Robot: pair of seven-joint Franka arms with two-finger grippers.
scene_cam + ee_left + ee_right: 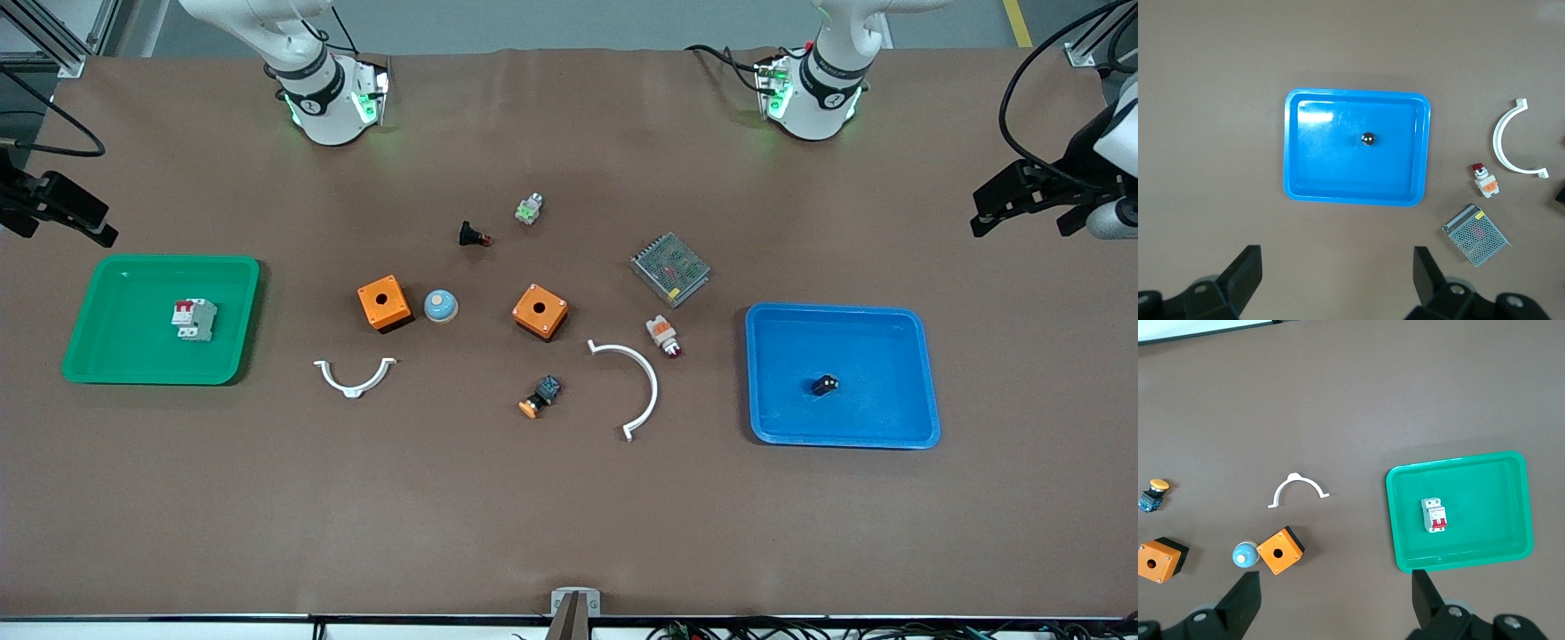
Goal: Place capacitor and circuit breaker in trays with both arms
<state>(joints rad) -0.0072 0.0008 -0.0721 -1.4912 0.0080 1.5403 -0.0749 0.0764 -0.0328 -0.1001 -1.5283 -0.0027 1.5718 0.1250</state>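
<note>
The circuit breaker [194, 319] lies flat in the green tray [124, 360], long axis running nearer-to-farther from the front camera, its red switches at the end toward the robots' bases — the capacitor [824, 385] rests in the blue tray [898, 418], its pale-dotted end up and toward the left arm's end, while the left gripper [1337, 280] and right gripper [1336, 603] hang high with fingers spread, empty, only their tips showing.

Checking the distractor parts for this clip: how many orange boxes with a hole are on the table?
2. One orange box lies beside the blue dome button; the other orange box lies toward the left arm's end, near the larger white bracket.

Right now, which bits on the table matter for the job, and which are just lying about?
Job:
capacitor in blue tray
circuit breaker in green tray

Lying about:
two orange boxes
two white curved brackets
mesh-topped metal box
</note>
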